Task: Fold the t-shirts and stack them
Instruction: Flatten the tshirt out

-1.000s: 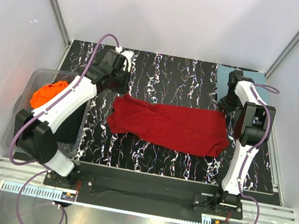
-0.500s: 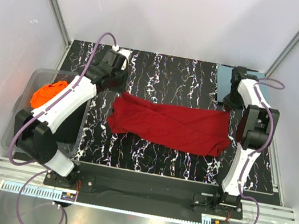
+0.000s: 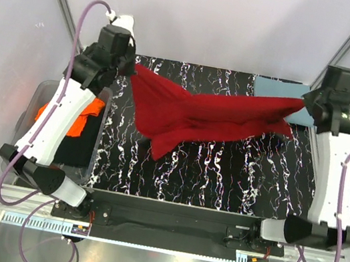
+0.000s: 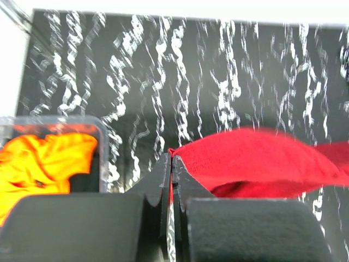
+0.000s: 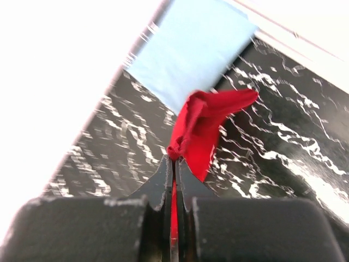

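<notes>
The deep red t-shirt [image 3: 205, 112] hangs stretched between both grippers above the black marbled table, its middle sagging toward the table. My left gripper [image 3: 132, 66] is shut on its left corner, seen in the left wrist view [image 4: 172, 159] with red cloth [image 4: 256, 158] trailing right. My right gripper [image 3: 304, 103] is shut on its right corner, seen in the right wrist view [image 5: 174, 159] with bunched cloth [image 5: 204, 123]. The folded teal-blue t-shirt [image 3: 278, 91] lies flat at the back right corner [image 5: 188, 49]. The orange t-shirt [image 3: 73, 113] lies in the bin at the left [image 4: 46, 158].
A clear plastic bin [image 3: 28, 139] stands at the table's left edge and holds the orange shirt over something dark. White walls and metal frame posts close in the back and sides. The black marbled tabletop [image 3: 222, 173] shows below the hanging shirt.
Both grippers have lifted up and outward from the table with the red shirt's far corners. The shirt, flat a second ago, now hangs in the air between them.
</notes>
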